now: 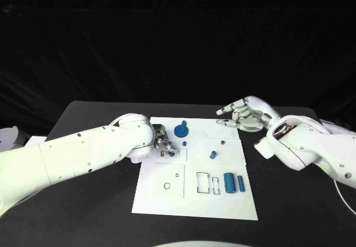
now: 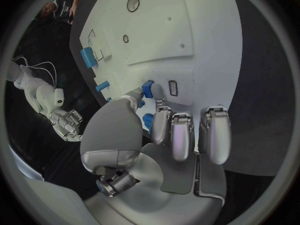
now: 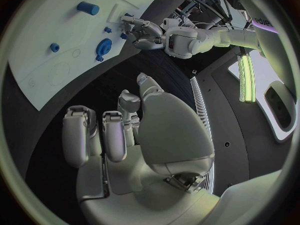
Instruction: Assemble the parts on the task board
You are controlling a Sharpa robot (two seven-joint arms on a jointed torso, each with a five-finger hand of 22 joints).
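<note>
Task board [image 1: 167,203] mid-table [image 1: 89,216] — two cylinders [image 1: 233,182] side by side on its right — gear [image 1: 182,129] at its far edge.

The left silver many-fingered hand [image 2: 164,135] rests over the flat white rectangular task board [image 2: 187,30], with three of its fingers curled toward the palm. The thumb and the adjacent finger are at a small blue plastic part [image 2: 147,89], just beside a small black-outlined rectangular slot [image 2: 173,88]. A second blue part [image 2: 148,120] lies partly hidden under the fingers. Two blue cylindrical pieces [image 2: 88,58] and a smaller blue peg [image 2: 102,86] lie near the board edge. The right silver hand [image 2: 65,122] is well apart, over the black table [image 2: 265,85].
</note>
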